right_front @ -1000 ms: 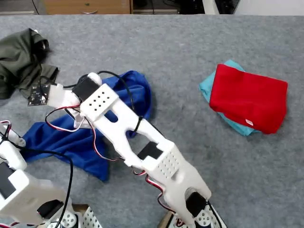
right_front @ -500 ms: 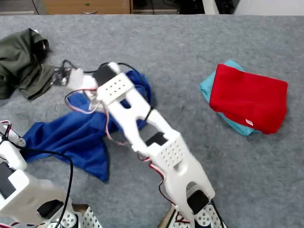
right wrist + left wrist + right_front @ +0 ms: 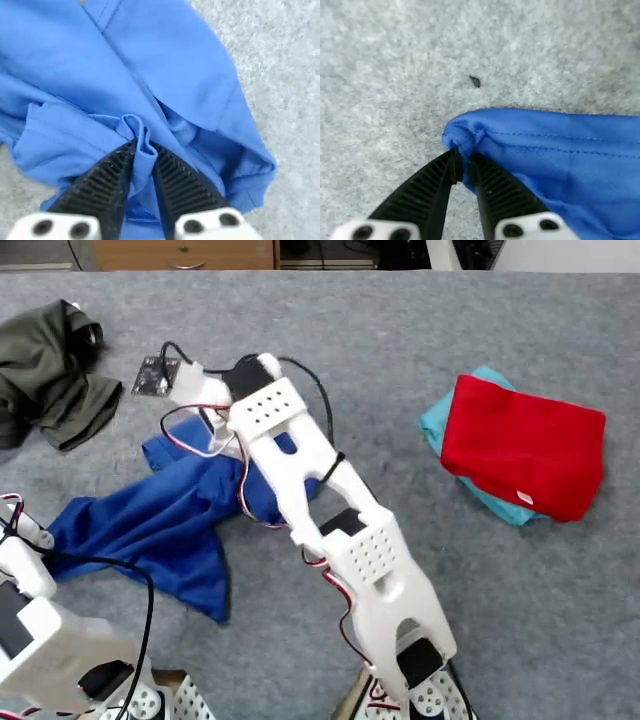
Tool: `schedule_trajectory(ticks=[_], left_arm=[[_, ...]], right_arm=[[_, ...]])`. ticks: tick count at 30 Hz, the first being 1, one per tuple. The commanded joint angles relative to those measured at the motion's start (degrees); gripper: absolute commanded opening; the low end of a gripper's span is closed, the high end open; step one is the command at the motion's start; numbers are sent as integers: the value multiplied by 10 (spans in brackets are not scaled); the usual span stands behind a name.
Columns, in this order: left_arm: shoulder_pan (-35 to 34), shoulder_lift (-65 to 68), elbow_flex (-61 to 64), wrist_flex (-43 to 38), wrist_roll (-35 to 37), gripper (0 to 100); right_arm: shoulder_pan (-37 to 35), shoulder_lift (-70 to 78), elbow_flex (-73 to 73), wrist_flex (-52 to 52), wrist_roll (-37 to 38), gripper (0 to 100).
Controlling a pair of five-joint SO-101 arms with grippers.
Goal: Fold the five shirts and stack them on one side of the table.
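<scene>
The high view looks down over the table [image 3: 450, 360] from behind the arms [image 3: 320, 500]. Both wrist views face down, close on the blue shirt [image 3: 150, 525], which all three share.

Right arm [image 3: 300, 470]: swung from pointing at about 10 o'clock to about 11 o'clock; its wrist end has moved toward 1 o'clock.
Blue shirt [image 3: 160, 520]: upper bunch, formerly bare at the arm's 3 o'clock side, now mostly beneath it; a fold has emerged at 9 o'clock.

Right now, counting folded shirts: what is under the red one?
A teal shirt pokes out beneath the red shirt; anything else under it is covered.
</scene>
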State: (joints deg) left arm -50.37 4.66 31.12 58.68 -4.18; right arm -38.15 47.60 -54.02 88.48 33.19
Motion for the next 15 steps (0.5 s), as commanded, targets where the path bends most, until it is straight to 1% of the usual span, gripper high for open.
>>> schedule_trajectory(ticks=[1,7,15], left_arm=[[9,0,1,-18,2,18],[9,0,1,-18,2,18],[9,0,1,-18,2,18]], right_arm=[[19,-2,-99,47,4,30],[18,-1,-231,135,4,16],[24,-6,-250,139,4,12]])
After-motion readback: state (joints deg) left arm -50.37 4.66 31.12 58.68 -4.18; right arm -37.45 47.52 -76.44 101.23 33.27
